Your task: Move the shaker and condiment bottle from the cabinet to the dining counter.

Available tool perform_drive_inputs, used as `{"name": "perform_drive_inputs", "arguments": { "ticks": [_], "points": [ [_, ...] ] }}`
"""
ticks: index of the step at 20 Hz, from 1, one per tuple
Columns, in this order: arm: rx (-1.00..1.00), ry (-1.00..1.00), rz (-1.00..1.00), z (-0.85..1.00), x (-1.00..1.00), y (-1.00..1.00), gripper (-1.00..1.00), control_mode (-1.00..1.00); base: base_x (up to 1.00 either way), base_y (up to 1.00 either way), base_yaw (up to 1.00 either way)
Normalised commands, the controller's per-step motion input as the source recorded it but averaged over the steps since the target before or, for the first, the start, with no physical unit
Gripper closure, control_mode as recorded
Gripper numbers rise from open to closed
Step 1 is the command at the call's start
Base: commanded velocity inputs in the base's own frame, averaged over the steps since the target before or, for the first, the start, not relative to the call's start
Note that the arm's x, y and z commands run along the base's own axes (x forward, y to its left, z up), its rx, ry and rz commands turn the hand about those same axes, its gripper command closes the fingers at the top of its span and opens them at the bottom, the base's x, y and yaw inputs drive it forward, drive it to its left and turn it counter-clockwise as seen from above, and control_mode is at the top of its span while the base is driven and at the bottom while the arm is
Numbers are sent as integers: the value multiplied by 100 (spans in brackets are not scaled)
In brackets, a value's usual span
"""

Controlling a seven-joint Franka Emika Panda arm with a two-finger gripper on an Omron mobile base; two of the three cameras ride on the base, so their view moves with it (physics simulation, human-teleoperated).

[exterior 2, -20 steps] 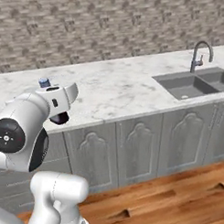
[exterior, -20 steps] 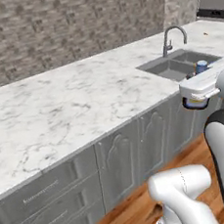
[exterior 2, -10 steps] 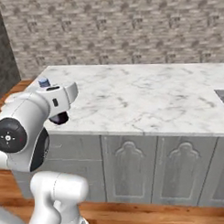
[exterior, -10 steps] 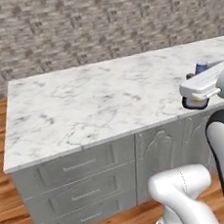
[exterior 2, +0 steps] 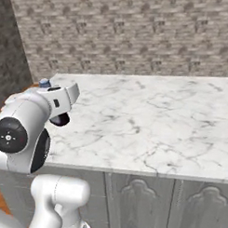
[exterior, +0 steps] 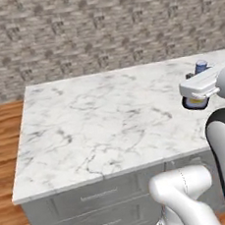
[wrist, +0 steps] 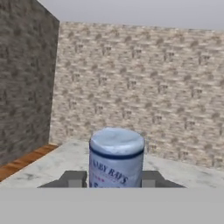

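My gripper (wrist: 115, 179) is clamped on the condiment bottle (wrist: 116, 156), which stands upright between my two fingers (wrist: 73, 179) with its blue cap (exterior: 201, 66) poking up above my hand, held in the air over the white marble dining counter (exterior: 101, 125).

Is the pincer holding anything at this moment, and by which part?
Yes: the pincer holds the condiment bottle upright by its body, one finger on each side, cap above them.
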Motion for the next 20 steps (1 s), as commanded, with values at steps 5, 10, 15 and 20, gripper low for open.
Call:
{"name": "perform_drive_inputs", "arguments": {
  "ticks": [5, 10, 15, 20],
  "points": [
    [0, 0, 0, 0, 0, 0, 100, 100, 47, 5, 43],
    [0, 0, 0, 0, 0, 0, 100, 100, 57, 0, 24],
    [0, 0, 0, 0, 0, 0, 100, 100, 61, 0, 1],
    [0, 0, 0, 0, 0, 0, 100, 100, 60, 0, -2]
  ]
}}
